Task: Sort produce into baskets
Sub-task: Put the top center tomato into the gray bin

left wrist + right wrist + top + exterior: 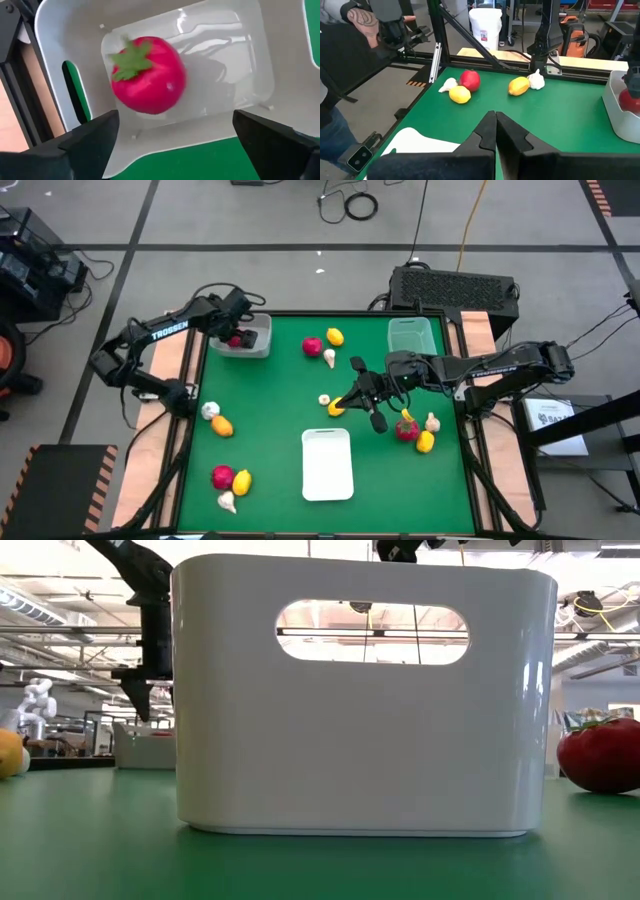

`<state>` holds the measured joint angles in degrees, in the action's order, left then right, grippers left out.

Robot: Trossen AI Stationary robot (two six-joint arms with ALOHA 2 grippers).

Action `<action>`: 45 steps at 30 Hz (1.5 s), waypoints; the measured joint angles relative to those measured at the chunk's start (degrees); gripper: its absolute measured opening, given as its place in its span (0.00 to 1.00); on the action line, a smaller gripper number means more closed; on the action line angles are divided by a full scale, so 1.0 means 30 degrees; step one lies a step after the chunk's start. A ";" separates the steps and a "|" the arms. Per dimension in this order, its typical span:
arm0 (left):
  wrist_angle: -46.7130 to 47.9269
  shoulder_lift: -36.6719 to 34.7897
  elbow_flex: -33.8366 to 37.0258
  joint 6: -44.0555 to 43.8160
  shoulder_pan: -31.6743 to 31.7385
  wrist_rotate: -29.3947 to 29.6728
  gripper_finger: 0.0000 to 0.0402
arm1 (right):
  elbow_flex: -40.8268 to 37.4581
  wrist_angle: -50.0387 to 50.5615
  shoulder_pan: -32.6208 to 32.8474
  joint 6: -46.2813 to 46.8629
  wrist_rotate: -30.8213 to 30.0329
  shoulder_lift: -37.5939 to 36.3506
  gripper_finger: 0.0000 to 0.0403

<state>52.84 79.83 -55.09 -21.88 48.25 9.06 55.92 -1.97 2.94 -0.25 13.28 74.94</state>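
My left gripper (175,145) hangs open, pointing down, over the whitish-grey basket (252,340) at the table's far left. A round red piece with a green leaf (147,75) lies on that basket's floor, below and between the fingers, apart from them. My right gripper (342,402) is shut over mid-table, above a yellow piece (335,409) and a garlic bulb (324,399); nothing shows between its fingers (495,125). The pale green basket (411,335) stands at the far right. Other produce lies in small groups on the green mat.
A white tub with a handle slot (365,690) stands near the front edge (327,463). Produce groups lie far centre (322,346), left (217,420), near left (231,483) and right (417,430). A person's arm (350,25) shows beyond the table's front edge.
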 joint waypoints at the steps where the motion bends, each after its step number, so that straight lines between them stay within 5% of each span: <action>1: 0.0013 -0.0013 0.0000 0.0066 0.0000 0.0000 0.98 | 0.0000 0.0004 0.0000 0.0000 0.0000 0.0000 0.00; 8: 0.0058 -0.0044 -0.0334 0.0823 0.0000 -0.0127 0.97 | 0.0000 -0.0002 0.0000 0.0086 0.0005 0.0000 0.00; 17: -0.0514 -0.0044 -0.1518 0.2072 -0.0324 -0.2675 0.97 | 0.0000 0.0011 0.0000 0.1273 0.0004 0.0000 0.00; 35: -0.7425 0.0163 -0.3723 0.0429 -0.5336 -0.4176 0.97 | 0.0022 0.0674 0.0051 0.1377 0.0034 -0.1037 0.00; 45: -1.0514 0.3656 -0.3745 0.0432 -0.7667 -0.4026 0.97 | -0.0007 0.2951 0.0022 0.1854 0.0000 -0.2310 0.00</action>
<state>21.30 90.80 -66.32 -20.58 25.25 -3.02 55.90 6.88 3.01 5.31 13.28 68.01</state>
